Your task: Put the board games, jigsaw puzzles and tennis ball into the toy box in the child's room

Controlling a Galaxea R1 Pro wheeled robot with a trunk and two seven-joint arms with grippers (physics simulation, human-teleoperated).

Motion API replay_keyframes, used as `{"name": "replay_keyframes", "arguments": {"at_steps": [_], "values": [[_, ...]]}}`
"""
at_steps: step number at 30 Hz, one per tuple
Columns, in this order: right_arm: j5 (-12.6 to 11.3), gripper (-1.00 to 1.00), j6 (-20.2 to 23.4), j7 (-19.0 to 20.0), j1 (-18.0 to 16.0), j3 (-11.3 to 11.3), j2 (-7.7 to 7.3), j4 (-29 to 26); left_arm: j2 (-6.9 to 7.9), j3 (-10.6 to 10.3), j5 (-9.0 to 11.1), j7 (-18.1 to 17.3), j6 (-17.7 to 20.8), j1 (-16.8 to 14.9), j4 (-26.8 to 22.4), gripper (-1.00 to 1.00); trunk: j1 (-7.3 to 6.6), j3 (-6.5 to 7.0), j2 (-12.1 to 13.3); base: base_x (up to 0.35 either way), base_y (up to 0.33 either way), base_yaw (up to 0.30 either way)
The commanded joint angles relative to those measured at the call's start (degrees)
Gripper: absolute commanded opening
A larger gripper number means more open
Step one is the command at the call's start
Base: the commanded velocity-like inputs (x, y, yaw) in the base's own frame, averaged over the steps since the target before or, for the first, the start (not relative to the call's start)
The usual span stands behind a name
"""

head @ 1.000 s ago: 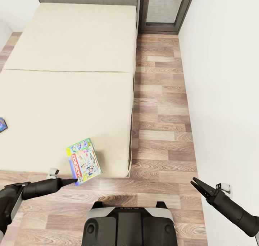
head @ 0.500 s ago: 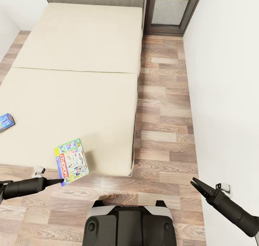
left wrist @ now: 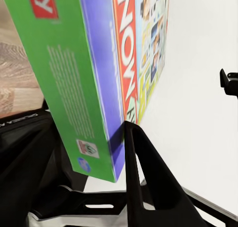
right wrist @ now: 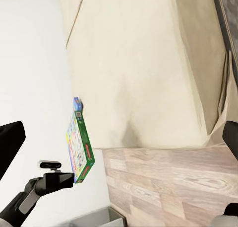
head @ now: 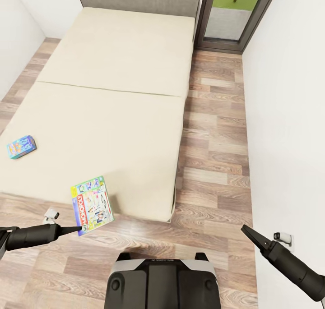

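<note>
A green, blue and red Monopoly board game hangs tilted over the floor, just off the bed's near edge. My left gripper is shut on its lower corner. In the left wrist view a black finger presses against the box's green and blue side. A second, small blue board game lies flat on the cream bed near its left edge. My right gripper hovers low at the right near the wall, open and holding nothing. The right wrist view shows the held game from the side.
Wooden floor runs between the bed and the white wall on the right. A glass door stands at the far end of that strip. My dark base fills the bottom centre.
The camera has swung, so the bed and floor sit further right and the blue game further in. The held Monopoly box stays in my left gripper; the right arm barely moved.
</note>
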Motion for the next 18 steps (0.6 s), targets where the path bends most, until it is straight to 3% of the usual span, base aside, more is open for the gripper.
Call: {"name": "replay_keyframes", "arguments": {"at_steps": [1,18], "values": [[-0.14,1.0,0.26,0.08,0.03,-0.06,-0.01,0.01,0.01,-0.01,-0.05,-0.23,0.58,-0.01,0.0,-1.0,-0.2,0.24,0.37,0.0,0.0,0.091],[-0.14,1.0,0.11,0.13,0.29,-0.14,0.03,0.03,0.0,0.0,-0.04,-0.23,0.67,-0.08,0.0,-1.0,-3.94,4.88,7.19,0.0,0.0,0.017]]}}
